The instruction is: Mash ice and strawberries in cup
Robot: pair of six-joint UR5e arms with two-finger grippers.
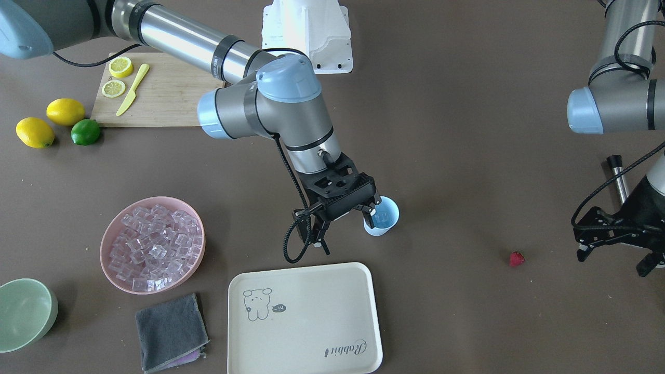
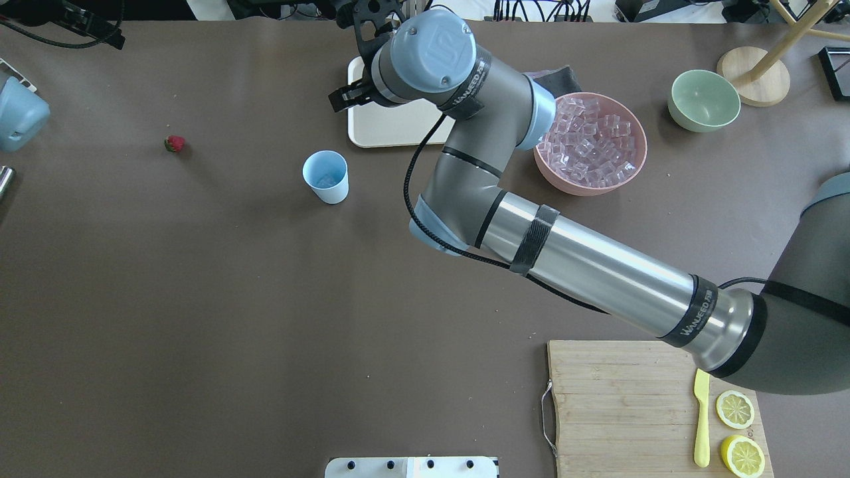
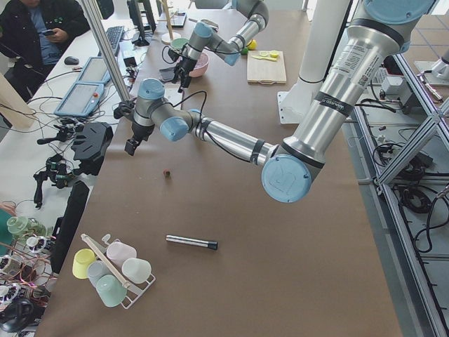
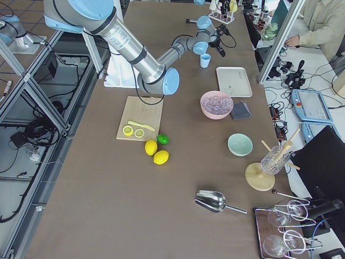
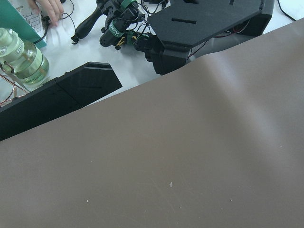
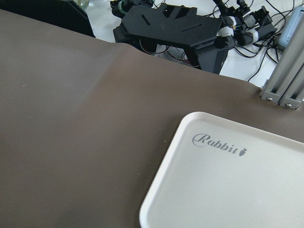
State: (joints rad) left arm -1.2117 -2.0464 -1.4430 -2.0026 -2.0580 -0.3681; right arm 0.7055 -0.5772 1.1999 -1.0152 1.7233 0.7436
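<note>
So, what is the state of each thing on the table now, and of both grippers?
Small pale-blue plastic cup: upright, something clear at its bottom.
Small red strawberry: whole, on the table, outside the cup.
Clear ice cubes: heaped in the wide pink bowl.
Pale green bowl: upright, empty.
Cream rectangular tray: empty.
Right gripper: open, empty.
Left gripper: open, empty.

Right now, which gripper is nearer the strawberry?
Left. The left gripper is a short way to one side of the strawberry; the right gripper is much farther off, over by the cup.
</note>
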